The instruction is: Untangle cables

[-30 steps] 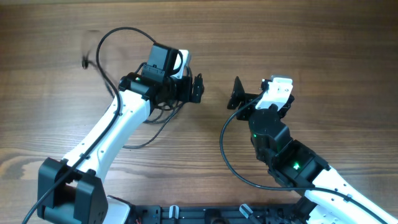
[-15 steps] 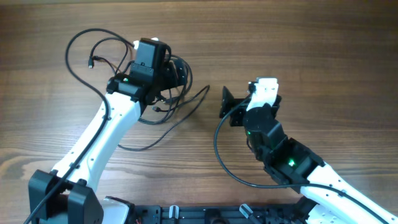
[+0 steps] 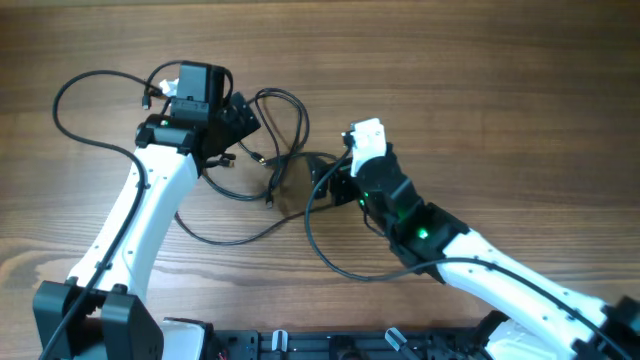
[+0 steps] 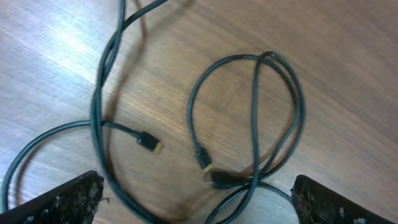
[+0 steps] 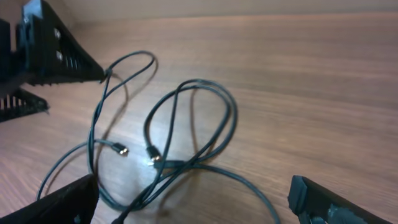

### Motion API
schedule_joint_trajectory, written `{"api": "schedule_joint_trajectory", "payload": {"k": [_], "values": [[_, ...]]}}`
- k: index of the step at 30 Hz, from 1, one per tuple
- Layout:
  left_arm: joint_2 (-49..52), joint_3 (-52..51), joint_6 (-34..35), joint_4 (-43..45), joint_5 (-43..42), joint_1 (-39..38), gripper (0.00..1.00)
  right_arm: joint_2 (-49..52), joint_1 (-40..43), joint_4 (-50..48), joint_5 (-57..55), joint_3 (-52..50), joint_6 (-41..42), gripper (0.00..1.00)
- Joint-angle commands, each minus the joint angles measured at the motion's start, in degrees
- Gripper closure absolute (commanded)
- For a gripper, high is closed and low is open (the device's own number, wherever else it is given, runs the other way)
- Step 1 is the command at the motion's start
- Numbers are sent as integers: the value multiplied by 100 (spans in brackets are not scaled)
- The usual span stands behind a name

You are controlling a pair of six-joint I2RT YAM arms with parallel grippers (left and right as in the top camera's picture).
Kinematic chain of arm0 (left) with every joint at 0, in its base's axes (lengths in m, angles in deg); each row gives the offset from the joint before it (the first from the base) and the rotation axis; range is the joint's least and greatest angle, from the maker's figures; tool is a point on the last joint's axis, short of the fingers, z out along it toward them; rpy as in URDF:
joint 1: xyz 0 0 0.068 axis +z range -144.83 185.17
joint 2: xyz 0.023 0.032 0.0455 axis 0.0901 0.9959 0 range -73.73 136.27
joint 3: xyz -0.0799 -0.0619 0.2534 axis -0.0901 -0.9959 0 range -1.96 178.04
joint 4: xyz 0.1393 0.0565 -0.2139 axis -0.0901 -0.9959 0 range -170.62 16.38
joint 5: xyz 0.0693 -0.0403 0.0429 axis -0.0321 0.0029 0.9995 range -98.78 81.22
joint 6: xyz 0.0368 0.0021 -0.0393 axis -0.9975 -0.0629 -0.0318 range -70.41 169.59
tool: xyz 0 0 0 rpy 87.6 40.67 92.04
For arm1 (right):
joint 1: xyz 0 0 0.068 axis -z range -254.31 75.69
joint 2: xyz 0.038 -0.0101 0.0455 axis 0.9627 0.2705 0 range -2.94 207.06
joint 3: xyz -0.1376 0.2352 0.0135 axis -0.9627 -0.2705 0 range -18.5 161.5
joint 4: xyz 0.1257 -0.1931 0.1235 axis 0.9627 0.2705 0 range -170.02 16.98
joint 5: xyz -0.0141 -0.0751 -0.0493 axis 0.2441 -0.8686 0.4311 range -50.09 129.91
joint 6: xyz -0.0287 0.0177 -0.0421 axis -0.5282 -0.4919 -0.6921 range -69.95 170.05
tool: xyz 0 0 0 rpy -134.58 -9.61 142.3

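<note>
Black cables (image 4: 254, 118) lie in a loose tangle on the wooden tabletop (image 3: 480, 80), just left of centre. Left gripper (image 3: 238, 125) hovers at their left edge, jaws spread wide and empty; right gripper (image 3: 322, 182) at their right, likewise open, holding nothing

Wooden table (image 3: 500, 80), tangled black cables (image 4: 254, 118) (looped, overlapping) on it
</note>
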Motion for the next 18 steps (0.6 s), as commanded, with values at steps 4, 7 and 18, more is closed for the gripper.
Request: {"api": "schedule_joint_trajectory", "payload": {"k": [4, 7, 18], "values": [[-87, 79, 140, -181, 280, 70, 0, 699, 2, -765, 1097, -15, 46, 0], [-87, 79, 479, -260, 590, 70, 0, 1126, 2, -1259, 1484, -15, 46, 0], [-87, 79, 723, -627, 562, 863, 0, 2109, 2, -2391, 1703, -15, 197, 1]]}}
